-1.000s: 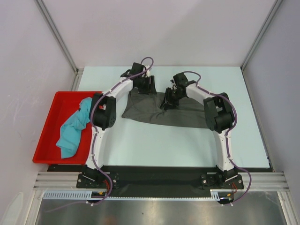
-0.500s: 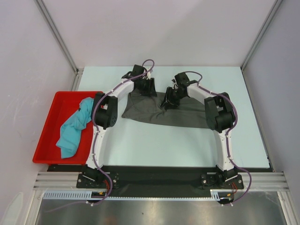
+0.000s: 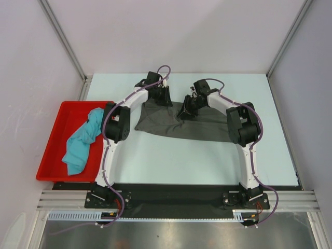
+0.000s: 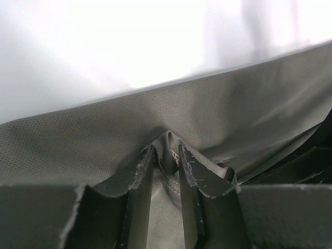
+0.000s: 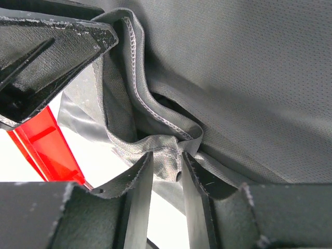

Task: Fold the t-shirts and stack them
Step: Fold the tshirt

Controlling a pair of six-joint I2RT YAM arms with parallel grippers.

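Two grips: left fingers (image 4: 139, 197) and right fingers (image 5: 139, 197) pinch grey shirt (image 3: 166, 123) at folds toward its middle; best lifted evenly, cloth taut.

The left arm (image 3: 115, 124) and right arm (image 3: 243, 127) extend forward and bend inward, wrists pitched down. The left gripper (image 3: 162, 97) and right gripper (image 3: 185, 112) each pinch a fold of the dark grey cloth t-shirt (image 3: 166, 123) between narrowly spaced jaws.

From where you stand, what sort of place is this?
Probably a robot test cell in a lab: plain white panels wall in a table, a left arm and right arm are bolted at its near edge, and a grey t-shirt lies on it.
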